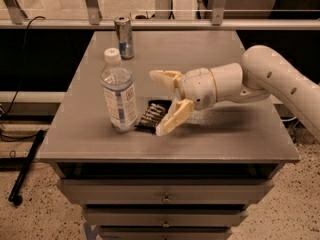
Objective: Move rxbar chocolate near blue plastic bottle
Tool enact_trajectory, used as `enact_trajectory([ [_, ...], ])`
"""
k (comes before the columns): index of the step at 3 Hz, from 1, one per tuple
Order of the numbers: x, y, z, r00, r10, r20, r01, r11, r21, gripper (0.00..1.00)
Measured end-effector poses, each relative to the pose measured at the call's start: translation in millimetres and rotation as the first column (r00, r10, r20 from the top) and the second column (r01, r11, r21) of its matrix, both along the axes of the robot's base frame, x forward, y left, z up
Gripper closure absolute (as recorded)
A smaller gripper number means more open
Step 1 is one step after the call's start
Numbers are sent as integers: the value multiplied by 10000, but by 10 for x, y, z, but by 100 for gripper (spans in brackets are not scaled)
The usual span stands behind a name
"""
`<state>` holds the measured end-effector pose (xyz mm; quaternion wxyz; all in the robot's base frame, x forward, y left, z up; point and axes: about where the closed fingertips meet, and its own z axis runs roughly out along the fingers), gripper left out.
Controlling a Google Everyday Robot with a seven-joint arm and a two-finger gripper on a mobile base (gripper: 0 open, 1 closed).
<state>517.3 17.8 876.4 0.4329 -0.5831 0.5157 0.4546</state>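
Observation:
The rxbar chocolate, a small black wrapper with pale lettering, lies flat on the grey table, right beside the base of the blue plastic bottle. The bottle stands upright, clear with a white cap and a blue-and-white label. My gripper reaches in from the right and is open, with its cream fingers spread wide. One finger is on the far side of the bar and the other is at its near right edge. Neither finger presses on the bar.
A silver-blue metal can stands upright at the table's back left. My white arm spans the right half of the table. Drawers sit below the front edge. A railing and dark cables are behind and to the left.

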Motion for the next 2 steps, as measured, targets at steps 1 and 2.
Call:
enact_trajectory([
  [1,269,-342,113,9947,-1032,-33,1033,9937,443,0],
  [2,609,-867,341,9705,-2392,284,2359,9677,887,0],
])
